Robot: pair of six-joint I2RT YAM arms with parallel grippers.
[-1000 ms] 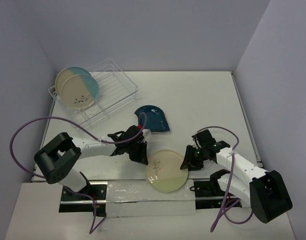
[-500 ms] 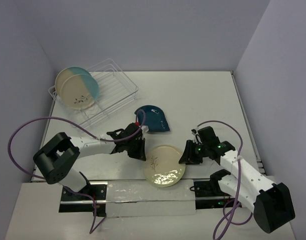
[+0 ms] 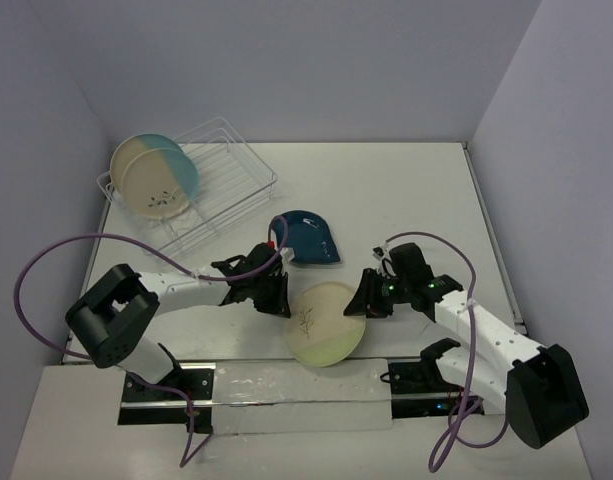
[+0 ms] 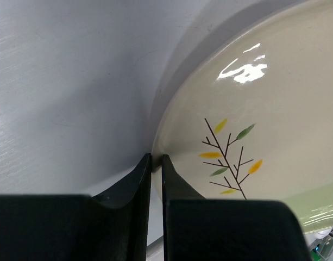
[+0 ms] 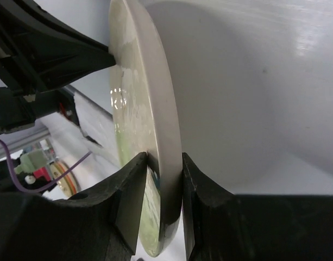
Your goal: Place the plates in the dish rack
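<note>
The cream plate (image 3: 326,322) with a pale-green section and a sprig drawing is held between both grippers, tilted, just above the table. My left gripper (image 3: 283,305) is shut on its left rim; the left wrist view shows the rim (image 4: 247,109) pinched between the fingers (image 4: 156,157). My right gripper (image 3: 361,305) is part open around its right rim, seen edge-on in the right wrist view (image 5: 150,109) between the jaws (image 5: 163,160). The dark-teal leaf-shaped plate (image 3: 308,238) lies flat behind them. Two beige and light-blue plates (image 3: 154,177) stand in the clear dish rack (image 3: 248,160).
The rack sits at the back left by the left wall. Walls close the table at the back, left and right. A purple cable loops over the table by each arm. The arm bases and a metal rail run along the near edge.
Both grippers have carried the cream plate a little to the left and away from the near edge, and the right arm has stretched leftward. The other plates have not moved.
</note>
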